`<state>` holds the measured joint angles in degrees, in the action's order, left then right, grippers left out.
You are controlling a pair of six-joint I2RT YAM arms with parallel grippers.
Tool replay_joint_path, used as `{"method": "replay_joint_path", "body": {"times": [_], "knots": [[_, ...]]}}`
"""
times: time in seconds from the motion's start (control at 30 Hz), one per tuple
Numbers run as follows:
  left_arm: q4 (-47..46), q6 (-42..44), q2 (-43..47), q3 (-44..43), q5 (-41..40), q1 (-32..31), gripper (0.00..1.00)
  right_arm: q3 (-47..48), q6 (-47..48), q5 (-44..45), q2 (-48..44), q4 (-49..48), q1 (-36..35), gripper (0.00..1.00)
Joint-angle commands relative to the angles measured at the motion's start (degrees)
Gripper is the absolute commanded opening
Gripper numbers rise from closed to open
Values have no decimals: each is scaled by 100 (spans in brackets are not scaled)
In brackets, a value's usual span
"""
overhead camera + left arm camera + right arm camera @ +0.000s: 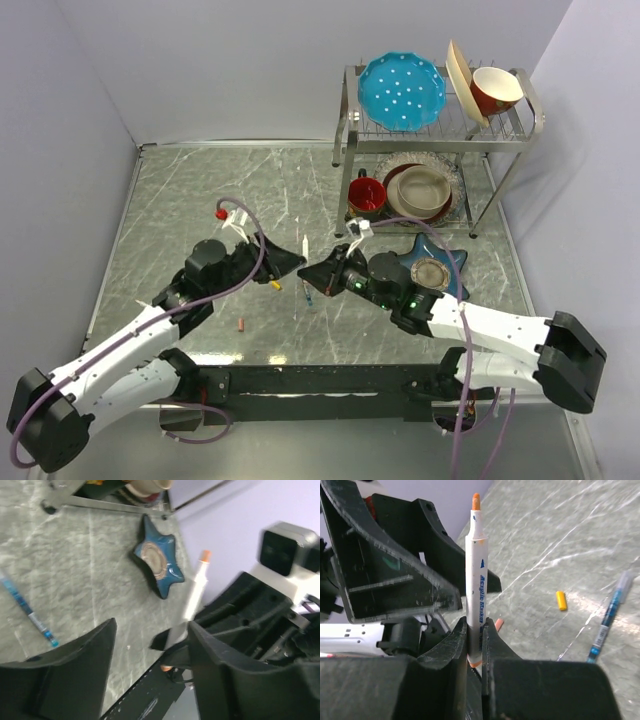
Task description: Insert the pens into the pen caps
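Observation:
My right gripper (475, 626) is shut on a white-barrelled pen (475, 575) and holds it level, orange tip toward the back; the pen also shows in the top view (304, 245) and the left wrist view (196, 587). My left gripper (150, 650) is open and empty, its jaws wide apart, with the held pen just beside its right finger (215, 670). In the top view the two grippers, left (290, 262) and right (322, 270), nearly meet. A blue-teal pen (607, 620) and a yellow cap (561, 600) lie on the table. A salmon cap (242, 324) lies nearer the front. No second white pen or third cap shows.
A blue star-shaped dish (452, 268) sits to the right of my right wrist. A metal dish rack (350, 110) stands at the back right with a blue plate (402, 90), bowls and a red mug (367, 194). The grey marbled table (200, 190) has walls on three sides.

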<state>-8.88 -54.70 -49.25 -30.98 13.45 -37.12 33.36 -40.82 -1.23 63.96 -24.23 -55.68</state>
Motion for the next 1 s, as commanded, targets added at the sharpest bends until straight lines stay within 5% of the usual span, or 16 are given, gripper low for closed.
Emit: {"method": "replay_joint_path", "body": {"times": [0.0, 0.23, 0.4, 0.53, 0.97], "knots": [[1589, 608, -102, -1048, -413, -14, 68, -111, 162, 562, -533, 31, 5, 0], [4446, 1523, -348, -2104, -1711, 12, 99, -629, 100, 852, -1832, 269, -4, 0], [5605, 945, -593, -2096, -2655, 56, 99, -735, 311, 1090, -2598, 682, 5, 0], [6082, 330, -971, -1912, -2576, 65, 91, -805, 443, 1204, -3021, 911, 4, 0], [6066, 442, -2131, -1279, -1961, 65, 63, -981, 777, 1442, -4014, 1430, 5, 0]]}}
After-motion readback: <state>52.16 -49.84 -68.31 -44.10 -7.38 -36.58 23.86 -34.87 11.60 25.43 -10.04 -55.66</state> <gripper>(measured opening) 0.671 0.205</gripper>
